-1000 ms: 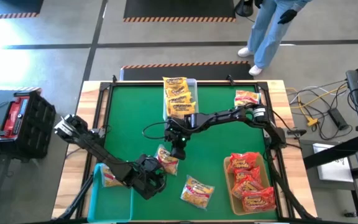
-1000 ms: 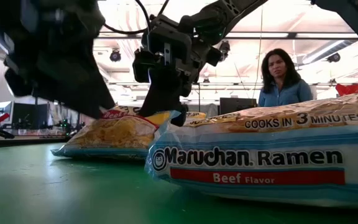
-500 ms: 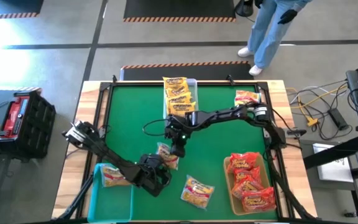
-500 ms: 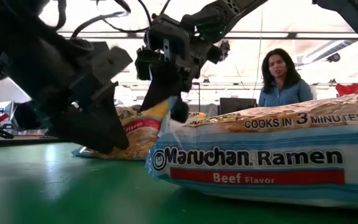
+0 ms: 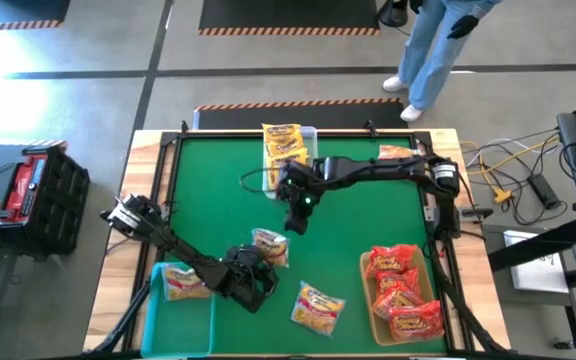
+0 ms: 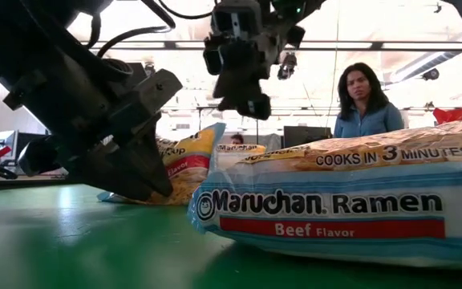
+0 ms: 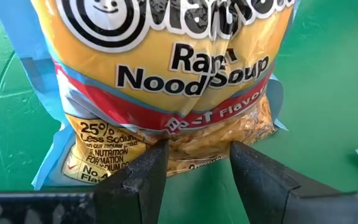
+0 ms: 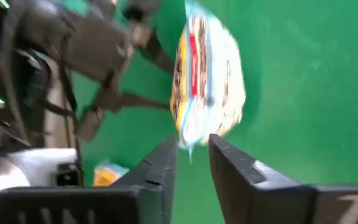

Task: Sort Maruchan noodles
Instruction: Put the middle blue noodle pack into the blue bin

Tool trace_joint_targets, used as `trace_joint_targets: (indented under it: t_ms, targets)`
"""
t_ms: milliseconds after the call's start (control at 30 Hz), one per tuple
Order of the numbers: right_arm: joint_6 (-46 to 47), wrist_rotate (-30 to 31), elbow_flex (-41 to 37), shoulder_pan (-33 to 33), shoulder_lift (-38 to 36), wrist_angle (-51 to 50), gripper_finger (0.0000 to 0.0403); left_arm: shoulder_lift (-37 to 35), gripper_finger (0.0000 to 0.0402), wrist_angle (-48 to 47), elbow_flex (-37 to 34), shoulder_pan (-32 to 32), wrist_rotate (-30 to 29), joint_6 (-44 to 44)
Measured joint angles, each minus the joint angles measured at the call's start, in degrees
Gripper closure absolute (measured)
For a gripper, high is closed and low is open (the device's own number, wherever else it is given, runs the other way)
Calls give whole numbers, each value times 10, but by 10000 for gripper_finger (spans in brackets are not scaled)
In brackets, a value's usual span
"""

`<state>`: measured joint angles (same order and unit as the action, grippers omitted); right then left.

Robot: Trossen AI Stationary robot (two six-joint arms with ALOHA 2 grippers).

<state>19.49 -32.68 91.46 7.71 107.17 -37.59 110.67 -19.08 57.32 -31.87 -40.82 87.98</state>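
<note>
A yellow Maruchan noodle packet with pale-blue edges [image 5: 269, 247] stands tilted on the green table [image 5: 208, 190], one end raised [image 6: 200, 143]. My left gripper [image 5: 257, 266] is at its near end, part open. My right gripper [image 5: 296, 216] hangs above and beyond the packet, fingers a little apart with nothing between them [image 8: 191, 158]. Another yellow and pale-blue packet [image 5: 318, 305] lies flat near the table's front edge and fills the low view's foreground [image 6: 335, 209]. My left gripper reaches to the packet's bottom end [image 7: 194, 142] with its two parted fingers [image 7: 146, 174], which slant down from the table's near left. The packet's low end is by the table and the rest tilts up and away from the fingers.
A teal bin [image 5: 158, 310] at the near left holds one packet [image 5: 182, 284]. A clear bin [image 5: 313, 135] at the far edge holds yellow-orange packets. A tan tray [image 5: 366, 290] at the near right holds red packets, and one yellow and red packet [image 5: 396, 155] lies at the far right. A person [image 6: 363, 100] stands behind the table.
My right gripper has let go of the packet's upper corner, opened a little, and risen toward the table's far edge. My left gripper has come down and in onto the packet's near end. The packet, first lying low, now stands tipped up.
</note>
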Motion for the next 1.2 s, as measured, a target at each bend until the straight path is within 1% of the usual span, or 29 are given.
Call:
trace_joint_targets:
  t_ms: [100,200,300,367,433,600,700,767,867,1067,1200]
  targets:
    - [-6,46,-3,-24,-1,-34,281,0,240,0,0,5,-2,0]
    - [-5,114,-17,-47,-1,-39,254,1,240,0,0,13,-3,-1]
    - [-4,161,-36,-69,-1,-33,237,1,240,-1,-1,23,-5,-1]
    - [2,186,-56,-85,-2,-12,231,1,240,-2,-1,27,-6,-2]
    - [10,211,-85,-97,-5,36,228,1,240,-1,-2,29,-7,-2]
    - [57,259,-173,-111,-27,200,227,1,240,0,-4,30,-8,6]
    - [73,291,-230,-117,-50,253,227,1,240,1,-4,30,-8,11]
    - [80,296,-270,-117,-67,298,227,1,240,1,-4,30,-8,11]
    - [111,298,-330,-115,-87,398,227,1,240,3,-5,31,-8,13]
    - [190,296,-433,-116,-90,604,227,1,240,12,-5,38,-8,28]
    - [192,298,-472,-118,-89,669,227,1,242,23,-5,46,-5,28]
